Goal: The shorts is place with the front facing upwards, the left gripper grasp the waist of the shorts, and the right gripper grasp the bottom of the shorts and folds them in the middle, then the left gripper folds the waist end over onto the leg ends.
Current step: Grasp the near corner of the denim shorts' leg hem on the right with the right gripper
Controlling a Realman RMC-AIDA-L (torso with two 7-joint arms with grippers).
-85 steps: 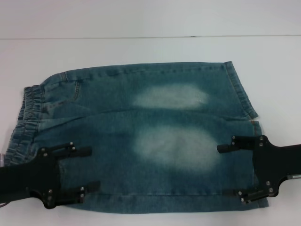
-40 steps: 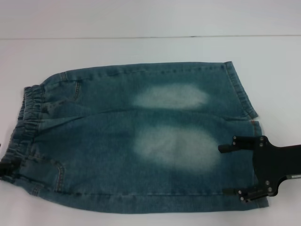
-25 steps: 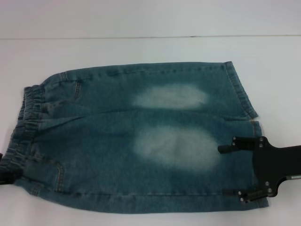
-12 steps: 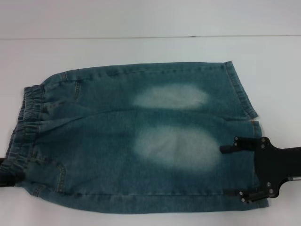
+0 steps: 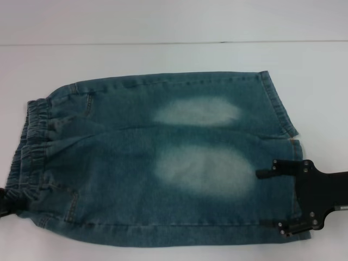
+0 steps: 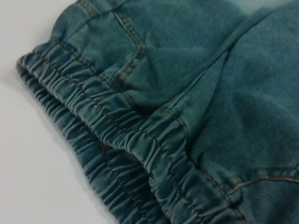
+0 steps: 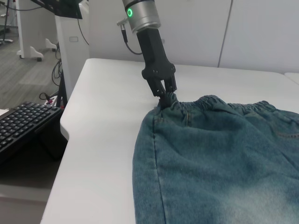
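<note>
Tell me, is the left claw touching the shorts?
Touching. The right wrist view shows the left gripper with its fingertips closing on the waist at the shorts' near corner.

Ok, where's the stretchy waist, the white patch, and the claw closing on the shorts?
waist [image 6: 117, 140], left wrist view, ruched band.
pale patch [image 5: 204, 169], head view, its centre.
left claw [image 7: 164, 94], right wrist view, fingertips closing on waist corner.

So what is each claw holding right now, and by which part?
The left claw is still closing on the shorts at the near corner of the waist. The right claw sits open over the leg ends, holding nothing.
</note>
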